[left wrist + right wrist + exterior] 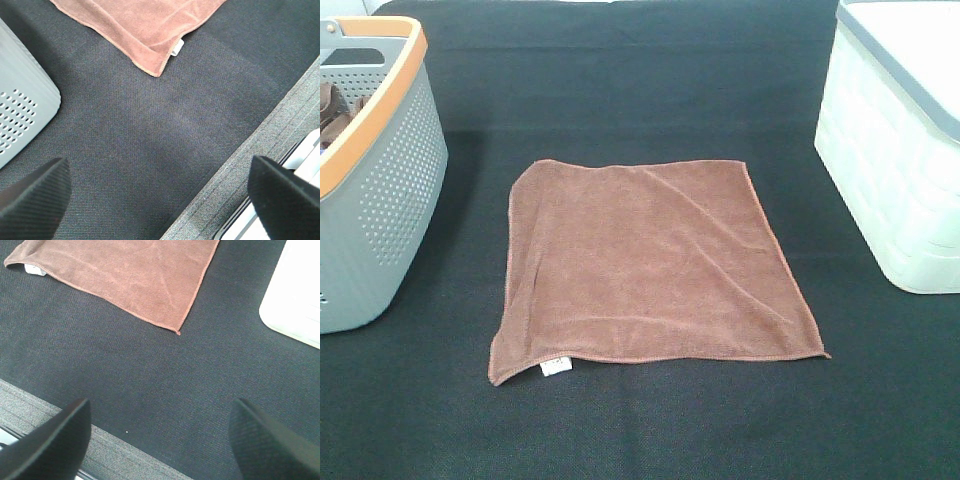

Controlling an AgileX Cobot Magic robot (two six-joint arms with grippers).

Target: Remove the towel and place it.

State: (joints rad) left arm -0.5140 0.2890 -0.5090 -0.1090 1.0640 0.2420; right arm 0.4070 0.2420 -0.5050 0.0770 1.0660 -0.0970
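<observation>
While both arms are hanging back over the near edge of the worktop (620,60), the towel (650,260) is lying spread out flat about in the middle of the dark surface, its little white tag (555,367) poking out at the near left corner. One far corner is looking a bit folded over. Over at the left edge, a grey basket with an orange rim (370,170) is sitting with some bunched brown cloth (332,115) inside it, and a white bin (900,150) is sitting at the right edge, both well apart from the towel. The left gripper (165,200) is holding its fingers (35,197) wide apart with nothing between them, and the right gripper (160,440) is doing the same, fingers (270,445) spread and gripping nothing.
</observation>
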